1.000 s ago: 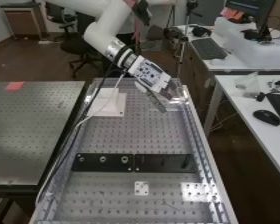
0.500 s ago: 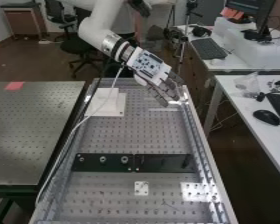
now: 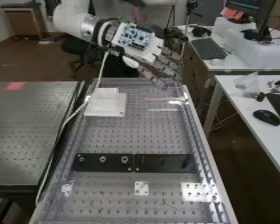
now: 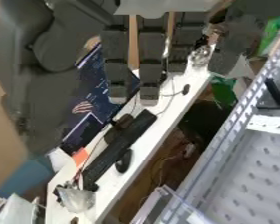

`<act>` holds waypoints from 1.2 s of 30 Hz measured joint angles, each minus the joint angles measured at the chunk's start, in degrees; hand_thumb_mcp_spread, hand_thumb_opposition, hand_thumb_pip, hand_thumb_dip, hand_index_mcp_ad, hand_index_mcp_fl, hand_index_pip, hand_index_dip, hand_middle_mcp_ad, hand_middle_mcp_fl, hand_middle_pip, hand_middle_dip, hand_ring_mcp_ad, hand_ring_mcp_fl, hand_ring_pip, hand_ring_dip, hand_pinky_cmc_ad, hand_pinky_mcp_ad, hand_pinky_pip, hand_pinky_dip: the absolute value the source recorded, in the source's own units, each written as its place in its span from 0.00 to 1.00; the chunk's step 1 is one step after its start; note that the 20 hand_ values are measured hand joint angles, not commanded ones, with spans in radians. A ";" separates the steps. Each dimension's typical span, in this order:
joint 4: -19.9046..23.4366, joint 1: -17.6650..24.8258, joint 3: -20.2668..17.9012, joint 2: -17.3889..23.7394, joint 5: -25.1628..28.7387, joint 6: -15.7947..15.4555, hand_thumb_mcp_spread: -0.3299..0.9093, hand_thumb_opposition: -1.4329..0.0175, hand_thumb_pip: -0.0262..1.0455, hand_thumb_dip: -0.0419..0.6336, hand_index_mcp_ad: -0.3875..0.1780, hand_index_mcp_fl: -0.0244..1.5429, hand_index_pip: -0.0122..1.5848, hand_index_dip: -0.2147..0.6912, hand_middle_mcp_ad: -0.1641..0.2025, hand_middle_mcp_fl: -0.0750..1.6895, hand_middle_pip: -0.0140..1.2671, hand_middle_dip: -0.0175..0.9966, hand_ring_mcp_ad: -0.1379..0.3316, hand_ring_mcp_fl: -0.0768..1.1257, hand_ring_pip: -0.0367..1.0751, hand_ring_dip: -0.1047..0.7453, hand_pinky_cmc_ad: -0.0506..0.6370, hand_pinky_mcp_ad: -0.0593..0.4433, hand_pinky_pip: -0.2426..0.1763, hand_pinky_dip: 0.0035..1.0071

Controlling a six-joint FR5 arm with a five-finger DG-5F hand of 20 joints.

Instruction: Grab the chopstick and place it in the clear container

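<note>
Dark grey robot hand (image 3: 142,48) is raised over the far end of the silver perforated metal bench (image 3: 134,135), open, fingers extended, nothing gripped. No chopstick can be seen below the fingertips, near the clear plastic container (image 3: 180,102). Main risk: if the stick rests outside or across the wall, the task fails unless regrasped; a low sweep of the fingers could knock it or drag the light container. Container walls are see-through, glare masks its corner, and its outline blends into the bench; cannot tell whether the stick lies inside.
</note>
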 joint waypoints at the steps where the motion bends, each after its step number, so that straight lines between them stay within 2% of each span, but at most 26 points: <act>1: 0.79 -0.40 -0.66 0.80 -0.95 -2.49 0.55 0.47 0.36 0.37 0.52 0.32 0.02 0.75 0.57 0.22 0.08 0.51 0.44 0.09 0.11 0.58 0.60 0.64 0.42 0.29; 2: 1.19 -0.61 -0.98 1.19 -1.44 -3.76 0.55 0.48 0.36 0.36 0.52 0.32 0.02 0.75 0.57 0.21 0.08 0.50 0.45 0.08 0.12 0.57 0.60 0.65 0.42 0.29; 4: 2.91 -1.67 -2.45 3.01 -3.74 -10.09 0.55 0.48 0.36 0.33 0.51 0.30 0.02 0.75 0.56 0.21 0.08 0.47 0.45 0.08 0.11 0.54 0.60 0.67 0.42 0.29; 5: 3.39 -2.00 -2.87 3.54 -4.43 -11.99 0.55 0.49 0.36 0.30 0.51 0.29 0.02 0.75 0.57 0.21 0.08 0.45 0.45 0.08 0.11 0.53 0.60 0.68 0.41 0.29; 7: 5.03 -3.22 -4.26 5.29 -6.87 -18.56 0.53 0.50 0.36 0.28 0.50 0.28 0.02 0.76 0.56 0.19 0.09 0.44 0.45 0.08 0.11 0.49 0.60 0.68 0.41 0.29; 9: 6.41 -4.18 -5.31 6.64 -8.63 -23.50 0.53 0.50 0.36 0.28 0.50 0.28 0.02 0.76 0.57 0.16 0.08 0.42 0.44 0.07 0.11 0.48 0.60 0.67 0.40 0.29; 10: 7.57 -4.93 -6.07 7.63 -9.93 -26.98 0.52 0.50 0.36 0.28 0.50 0.26 0.02 0.75 0.58 0.16 0.09 0.42 0.44 0.07 0.11 0.47 0.60 0.67 0.40 0.29; 11: 8.10 -5.28 -6.40 8.08 -10.55 -28.45 0.53 0.51 0.38 0.27 0.50 0.25 0.02 0.75 0.60 0.16 0.09 0.41 0.44 0.07 0.11 0.47 0.60 0.67 0.40 0.29; 12: 9.32 -6.05 -7.09 9.00 -11.93 -31.48 0.51 0.51 0.38 0.26 0.49 0.24 0.02 0.73 0.60 0.16 0.09 0.40 0.44 0.07 0.11 0.46 0.60 0.67 0.40 0.29; 13: 9.83 -6.40 -7.36 9.40 -12.54 -32.82 0.51 0.51 0.38 0.26 0.48 0.23 0.02 0.72 0.60 0.16 0.09 0.40 0.44 0.07 0.11 0.45 0.60 0.67 0.40 0.29; 16: 12.75 -8.31 -8.29 11.04 -15.78 -40.05 0.48 0.51 0.39 0.21 0.48 0.23 0.02 0.67 0.60 0.17 0.09 0.37 0.44 0.07 0.11 0.41 0.60 0.67 0.40 0.29; 19: 14.79 -9.44 -8.20 11.31 -17.57 -43.43 0.47 0.51 0.40 0.19 0.48 0.21 0.02 0.63 0.60 0.17 0.09 0.34 0.44 0.06 0.11 0.37 0.60 0.67 0.40 0.26; 21: 16.04 -9.81 -7.86 11.21 -17.96 -44.14 0.47 0.51 0.41 0.19 0.48 0.20 0.02 0.62 0.60 0.17 0.11 0.34 0.44 0.06 0.12 0.37 0.60 0.68 0.40 0.26; 24: 16.77 -9.97 -6.12 10.18 -18.00 -44.80 0.46 0.51 0.47 0.19 0.47 0.13 0.02 0.61 0.60 0.12 0.11 0.34 0.44 0.06 0.11 0.37 0.60 0.70 0.40 0.25; 27: 16.63 -9.83 -3.46 8.40 -17.79 -45.85 0.43 0.51 0.46 0.18 0.48 0.09 0.02 0.56 0.60 0.12 0.11 0.33 0.43 0.06 0.11 0.36 0.60 0.71 0.40 0.22; 30: 15.56 -9.36 -0.83 6.45 -16.70 -46.32 0.39 0.51 0.43 0.14 0.47 0.05 0.02 0.51 0.60 0.12 0.10 0.29 0.48 0.06 0.11 0.33 0.60 0.72 0.40 0.20; 32: 15.02 -8.99 0.41 5.46 -15.96 -46.40 0.37 0.52 0.43 0.12 0.46 0.05 0.03 0.50 0.59 0.09 0.11 0.29 0.46 0.07 0.11 0.33 0.63 0.75 0.40 0.20; 34: 14.22 -8.46 1.77 4.41 -14.06 -46.45 0.36 0.52 0.43 0.08 0.48 0.05 0.03 0.46 0.63 0.07 0.11 0.27 0.51 0.06 0.11 0.30 0.63 0.73 0.40 0.19; 36: 13.49 -8.10 2.98 3.53 -12.89 -46.37 0.35 0.52 0.43 0.07 0.48 0.04 0.03 0.45 0.63 0.07 0.11 0.25 0.51 0.07 0.11 0.30 0.65 0.75 0.37 0.17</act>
